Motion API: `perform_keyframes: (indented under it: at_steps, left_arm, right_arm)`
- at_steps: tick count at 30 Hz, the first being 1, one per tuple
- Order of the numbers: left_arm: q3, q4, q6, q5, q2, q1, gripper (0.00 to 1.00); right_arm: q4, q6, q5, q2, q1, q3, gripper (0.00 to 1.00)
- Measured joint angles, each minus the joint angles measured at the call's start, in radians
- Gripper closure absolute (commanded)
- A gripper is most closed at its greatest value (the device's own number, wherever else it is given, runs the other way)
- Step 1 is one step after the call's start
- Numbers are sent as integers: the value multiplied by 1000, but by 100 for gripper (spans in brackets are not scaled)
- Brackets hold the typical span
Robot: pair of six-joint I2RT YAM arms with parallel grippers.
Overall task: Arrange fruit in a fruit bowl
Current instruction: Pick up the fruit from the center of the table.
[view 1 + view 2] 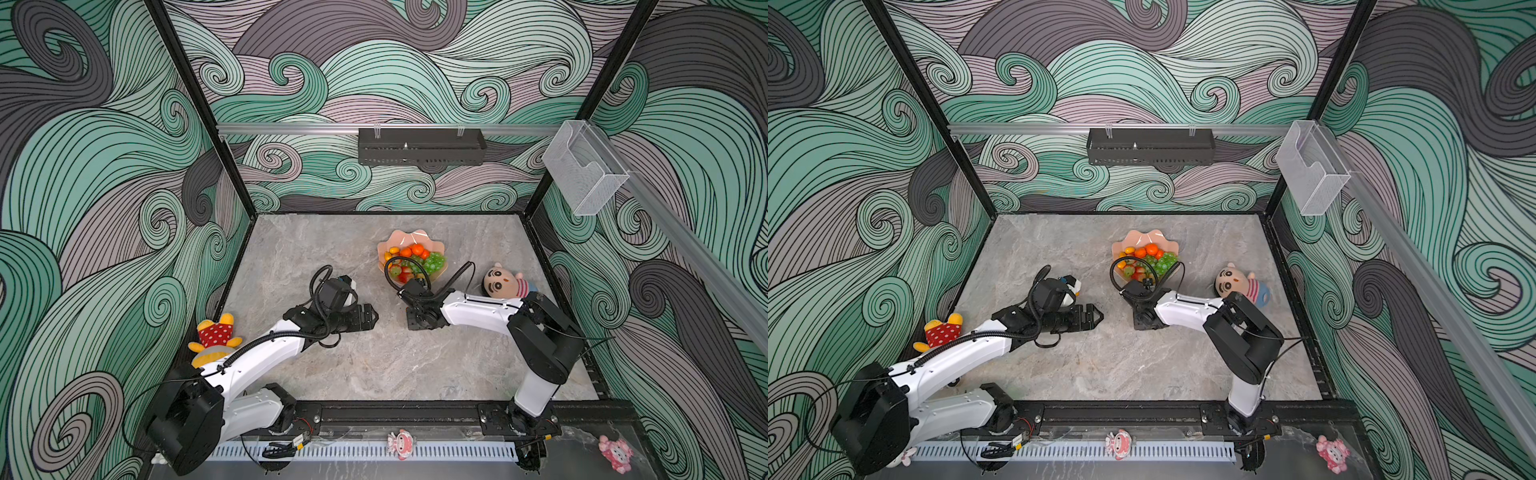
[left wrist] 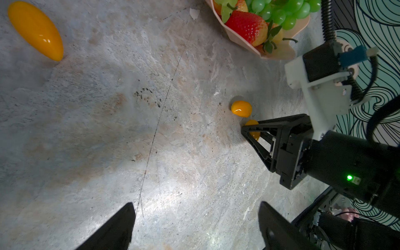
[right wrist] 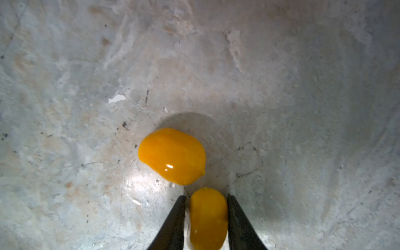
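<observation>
The peach-pink fruit bowl [image 1: 398, 239] [image 1: 1133, 238] [image 2: 279, 52] stands at the table's middle back. It holds tangerines [image 1: 417, 249], a green grape bunch [image 1: 434, 262] and strawberries [image 2: 246, 26]. In front of the bowl, my right gripper [image 3: 206, 198] [image 1: 417, 324] points down at the table. Its fingers are closed in against the sides of a small yellow-orange oval [image 3: 208, 216] [image 2: 251, 123] that still rests on the table. A second oval [image 3: 172, 155] [image 2: 241, 108] lies just beyond it. My left gripper [image 2: 195, 214] [image 1: 368, 318] hovers open and empty to the left. A longer yellow fruit [image 2: 35, 30] lies farther off.
A plush doll [image 1: 505, 282] lies right of the bowl, close to the right arm. Another plush doll [image 1: 214, 336] lies at the left edge by the left arm. On the walls hang a clear plastic box [image 1: 586, 166] and a black tray [image 1: 419, 146].
</observation>
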Motion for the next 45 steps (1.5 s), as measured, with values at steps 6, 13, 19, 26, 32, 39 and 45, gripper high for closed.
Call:
perform_keyframes:
  at_steps: [6,13,19,26,32,39,45]
  left_arm:
    - [0,0,-4,0,0,0,8]
    - [6,-12,-3,-4,0,-9,8]
    - [72,-32,3,-12,47,-45,8]
    - [179,-58,3,-30,117,-50,8]
    - [307,-101,8,-69,179,-41,8]
    - [411,-127,24,-83,268,22,8]
    - [491,-145,30,-36,370,123,9]
  right_arm:
    - [-2,-3,0,3,0,4,76]
    - [-5,-3,1,-33,0,-31,77]
    - [-26,0,4,-162,-5,-86,78]
    - [-39,-8,-5,-281,-52,-89,79]
    - [-60,-54,-25,-285,-98,-12,78]
    - [-65,-130,-54,-233,-151,135,78]
    - [-72,-185,-72,-111,-200,251,79]
